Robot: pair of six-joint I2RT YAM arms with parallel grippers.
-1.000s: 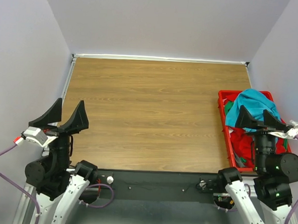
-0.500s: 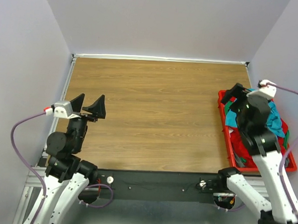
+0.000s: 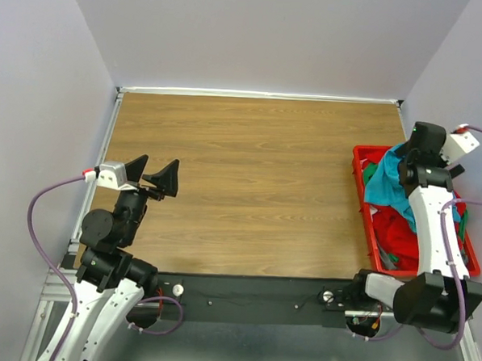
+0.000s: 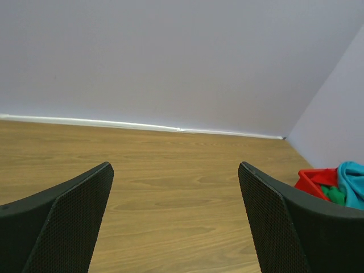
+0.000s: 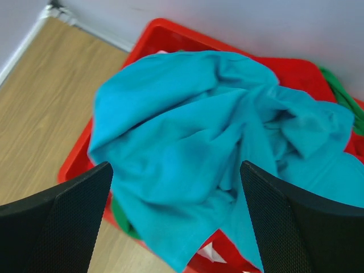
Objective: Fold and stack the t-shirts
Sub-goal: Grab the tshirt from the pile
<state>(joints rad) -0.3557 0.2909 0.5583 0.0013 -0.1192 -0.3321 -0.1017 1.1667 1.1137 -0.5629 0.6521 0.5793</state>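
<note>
Directly below the right gripper [image 5: 175, 166] lies the teal t-shirt [image 5: 193, 119].

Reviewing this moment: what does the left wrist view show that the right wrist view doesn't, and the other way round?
Only the left wrist view shows the long stretch of wooden table running to the back wall, seen past the open left gripper. Only the right wrist view shows the teal t-shirt close up, crumpled on top of the pile, with the open right gripper over it. Both show the red crate, the teal t-shirt and some green cloth. In the left wrist view these sit small at the right edge.
</note>
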